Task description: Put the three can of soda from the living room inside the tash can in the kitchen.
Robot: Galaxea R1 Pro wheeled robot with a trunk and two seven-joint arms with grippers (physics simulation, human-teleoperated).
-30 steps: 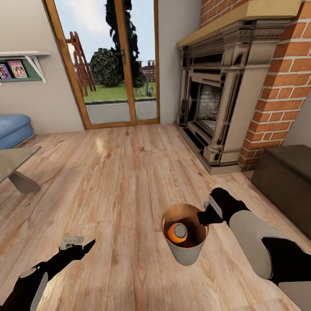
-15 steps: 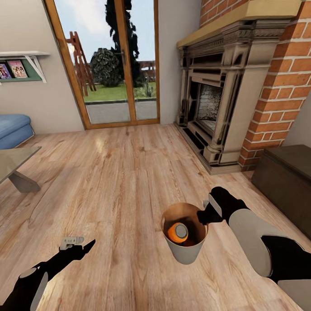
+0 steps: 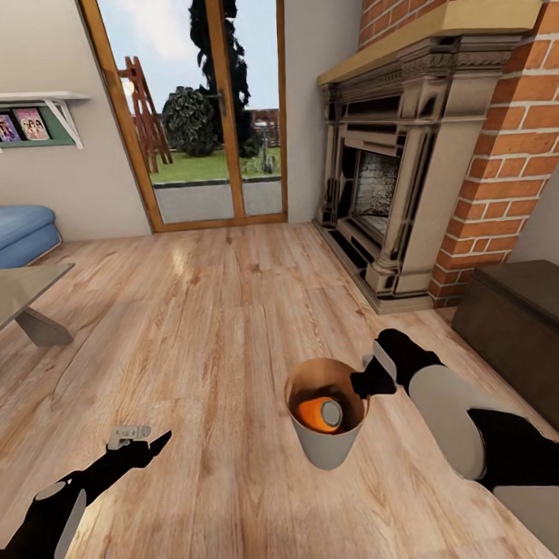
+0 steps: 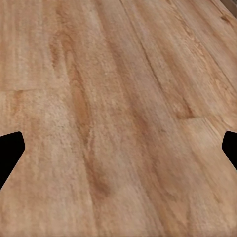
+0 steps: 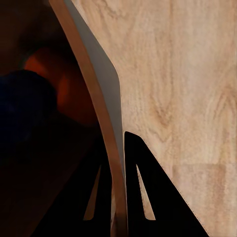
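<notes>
We are in the living room, looking down at the warm wood floor (image 3: 208, 315). Far ahead are the glass doors (image 3: 199, 112) with wood frames. The stone fireplace (image 3: 388, 169) and the red brick chimney (image 3: 517, 123) stand on the far right. On the far left we see a bit of the blue sofa (image 3: 13, 234), and nearer on the left is the corner of a low tabletop (image 3: 16, 295).

Our right end effector (image 3: 367, 383) is pinching the rim of the tash can (image 3: 323, 444). In the right wrist view one finger (image 5: 158, 197) is outside the pale wall (image 5: 106, 84), and the other finger (image 5: 81, 197) is inside the brown part. The wall sits tight between them. The tash can tips a little, and we cannot tell if its bottom touches the floor.

Inside the tash can lies a can of soda (image 3: 319, 413). It is bright orange, and its flat grey top faces up and to the right. In the right wrist view we also see a dark blue shape (image 5: 24, 108) next to the orange, but it is too blurry to name.

Our left end effector (image 3: 144, 441) is low on the near left, above the floor. Its fingers (image 4: 10, 148) are spread wide apart and hold nothing.
</notes>
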